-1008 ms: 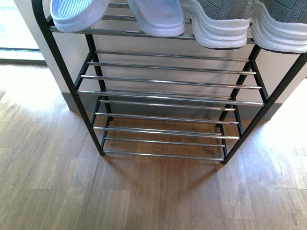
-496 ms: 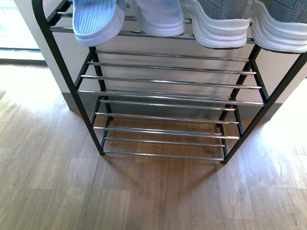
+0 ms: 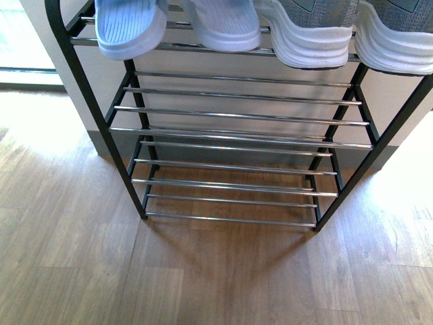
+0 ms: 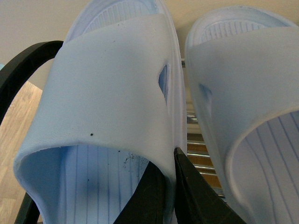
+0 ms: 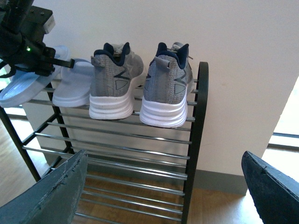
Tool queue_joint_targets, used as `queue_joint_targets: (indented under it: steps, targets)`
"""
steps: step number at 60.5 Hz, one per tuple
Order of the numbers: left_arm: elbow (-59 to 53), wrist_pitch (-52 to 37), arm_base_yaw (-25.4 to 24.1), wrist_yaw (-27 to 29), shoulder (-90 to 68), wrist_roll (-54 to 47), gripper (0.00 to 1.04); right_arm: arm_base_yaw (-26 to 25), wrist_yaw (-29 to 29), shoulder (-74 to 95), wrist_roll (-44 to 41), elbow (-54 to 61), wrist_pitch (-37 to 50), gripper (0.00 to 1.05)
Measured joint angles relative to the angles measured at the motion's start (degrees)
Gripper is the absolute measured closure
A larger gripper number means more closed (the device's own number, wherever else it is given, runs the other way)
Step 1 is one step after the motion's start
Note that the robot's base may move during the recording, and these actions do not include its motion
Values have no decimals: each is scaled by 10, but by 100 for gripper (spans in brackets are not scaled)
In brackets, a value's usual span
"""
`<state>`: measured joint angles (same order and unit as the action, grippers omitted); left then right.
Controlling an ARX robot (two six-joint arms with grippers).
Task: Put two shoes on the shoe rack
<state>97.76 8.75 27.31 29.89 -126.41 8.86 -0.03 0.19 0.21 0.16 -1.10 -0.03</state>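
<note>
We take the shoe rack [image 3: 230, 128] as landmark. All four shoes sit on its top tier: two pale-blue slides and two grey sneakers.

The left gripper [image 4: 174, 186] is clamped on the outer slide [image 4: 107, 93], fingers pinching the inner edge of its strap; in the left wrist view one finger goes inside the strap and one outside. In the right wrist view the left arm [image 5: 25, 42] hangs over the rack's far end from the sneakers. That slide [image 3: 128, 27] overhangs the front bar and looks tilted, heel end dipping below the tier. The second slide [image 3: 220, 27] lies just beside it, toward the sneakers.

The right gripper [image 5: 163, 186] is spread wide, empty, held in front of the rack, well apart from the shoes.

Step in hand, as we judge it: seating the last slide. To do it well, push the slide back so its sole rests on at least two bars, level it, keep it clear of the frame post [image 4: 23, 65] and of its partner, then let go and pull straight out so the strap isn't dragged.

Count: slides 2, sneakers 2 – nearer sneaker [image 5: 114, 84], end sneaker [image 5: 166, 88] – rack 1, lower tiers carry no shoes.
</note>
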Motion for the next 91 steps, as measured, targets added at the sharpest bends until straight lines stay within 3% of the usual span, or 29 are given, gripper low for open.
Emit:
queue_joint_targets:
  steps: [13, 16, 35, 45, 64, 77, 91]
  targets:
    - [11, 13, 0, 3, -9, 3, 102, 0, 0, 0, 0, 0, 0, 9]
    - [6, 14, 1, 4, -7, 7, 90, 0, 0, 0, 0, 0, 0, 9]
    - [-35, 0, 5, -10, 24, 25, 42, 0, 0, 0, 0, 0, 0, 9]
    - [-108, -37, 23, -7, 97, 26, 8, 0, 0, 0, 0, 0, 0, 9]
    - [-253, -102, 39, 20, 225, 36, 9, 0, 0, 0, 0, 0, 0, 9]
    - [-388, -188, 67, 88, 386, 3, 9, 0, 0, 0, 0, 0, 0, 9]
    - [-550, -234, 51, 147, 565, -20, 9, 0, 0, 0, 0, 0, 0, 9]
